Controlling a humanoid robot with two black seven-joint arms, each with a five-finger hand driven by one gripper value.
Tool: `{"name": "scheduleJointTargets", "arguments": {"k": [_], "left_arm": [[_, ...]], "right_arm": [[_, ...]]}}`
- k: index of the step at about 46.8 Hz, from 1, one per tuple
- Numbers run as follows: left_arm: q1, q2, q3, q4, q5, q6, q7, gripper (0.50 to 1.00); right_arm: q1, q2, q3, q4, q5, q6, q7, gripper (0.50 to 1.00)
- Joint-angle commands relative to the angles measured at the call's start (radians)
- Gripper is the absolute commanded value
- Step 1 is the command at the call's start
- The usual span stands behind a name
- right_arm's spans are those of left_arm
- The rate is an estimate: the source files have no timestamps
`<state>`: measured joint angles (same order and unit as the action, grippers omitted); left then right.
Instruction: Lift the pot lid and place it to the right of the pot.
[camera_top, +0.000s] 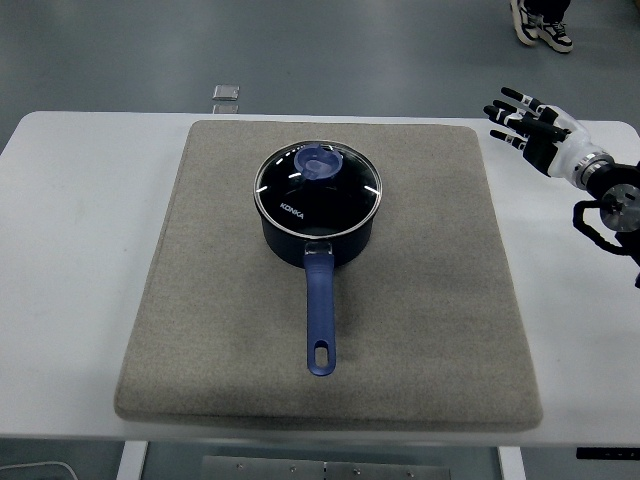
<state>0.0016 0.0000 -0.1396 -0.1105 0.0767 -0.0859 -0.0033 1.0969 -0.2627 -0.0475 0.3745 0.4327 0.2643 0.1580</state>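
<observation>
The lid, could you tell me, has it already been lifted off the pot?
No, the lid sits on the pot.

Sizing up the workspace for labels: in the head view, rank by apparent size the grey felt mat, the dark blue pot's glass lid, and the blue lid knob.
1. Grey felt mat
2. Glass lid
3. Blue lid knob
The differences are clear; no ties.
</observation>
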Motion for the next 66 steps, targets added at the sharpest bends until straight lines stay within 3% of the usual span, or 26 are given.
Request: {"name": "scheduleJointTargets", "arguments": {"k": [1, 11, 66], "left_arm": [[0.0, 0.0, -0.002, 0.0, 0.0, 0.0, 0.0, 1.0], [0.005, 0.0, 0.006, 0.0, 0.002, 0.032, -0.043, 1.0], [0.003, 0.0, 0.006, -0.002, 0.002, 0.037, -0.037, 1.0]], "right_arm": [[0.0, 0.0, 0.0, 0.0, 0.0, 0.0, 0.0, 0.901], [0.001, 0.0, 0.0, 0.0, 0.0, 0.0, 0.0, 0.901], [0.003, 0.0, 0.0, 0.0, -0.002, 0.0, 0.0, 0.901]]}}
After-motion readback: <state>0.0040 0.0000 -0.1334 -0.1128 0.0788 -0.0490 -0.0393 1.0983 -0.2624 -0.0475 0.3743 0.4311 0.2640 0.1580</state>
